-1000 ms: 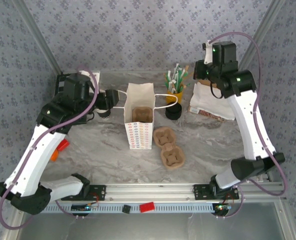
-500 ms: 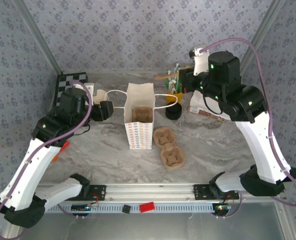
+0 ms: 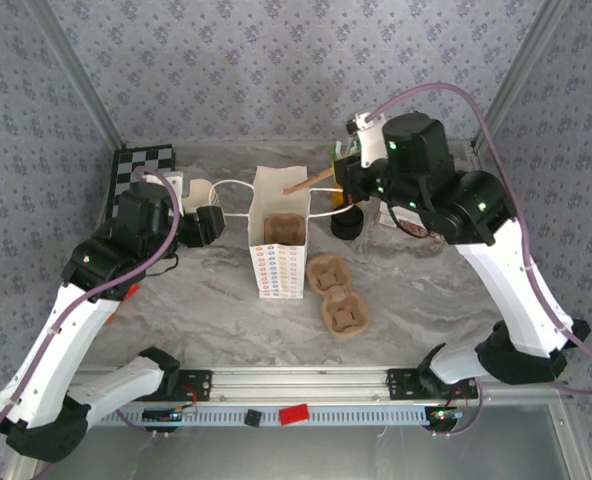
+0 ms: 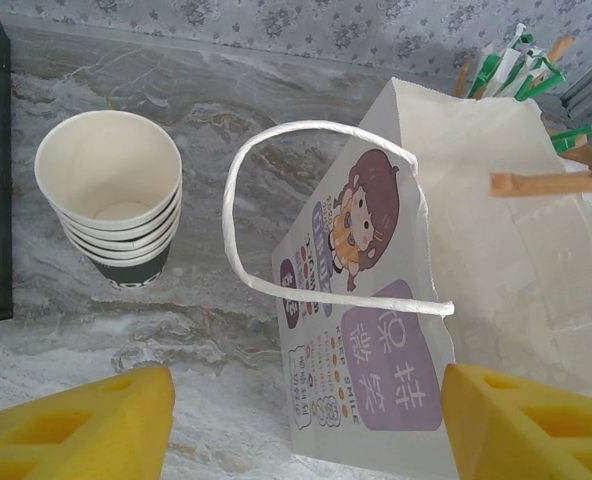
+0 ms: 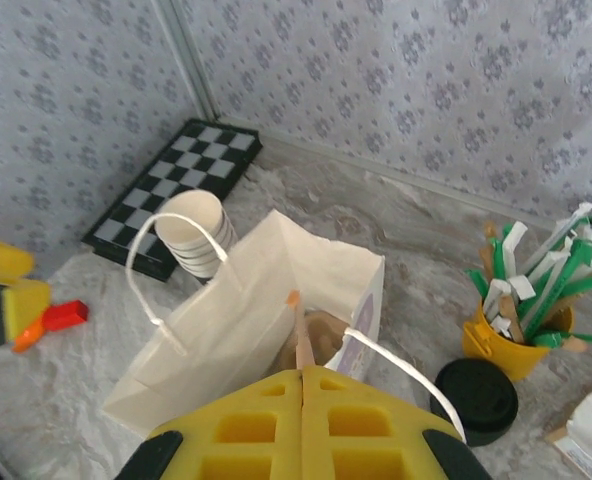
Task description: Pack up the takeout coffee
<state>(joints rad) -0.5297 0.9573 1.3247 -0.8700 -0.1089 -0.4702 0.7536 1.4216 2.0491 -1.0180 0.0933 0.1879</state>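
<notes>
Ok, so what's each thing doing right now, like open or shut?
paper bag, upright, open on top.
takeout coffee, lid on, outside the bag.
cup stack, upright, top cup empty.
wooden stick, held over the bag.
left hand, open.
right hand, shut on wooden stick.

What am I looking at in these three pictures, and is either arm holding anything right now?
A left arm and a right arm share a marbled table. The overhead view looks down from behind them; the other two come from a camera on each wrist. On the table: a paper bag, stacked cups, a black-lidded coffee cup, pulp cup carriers. The left end effector is open and empty beside the bag. The right end effector pinches a wooden stirrer above the bag.
</notes>
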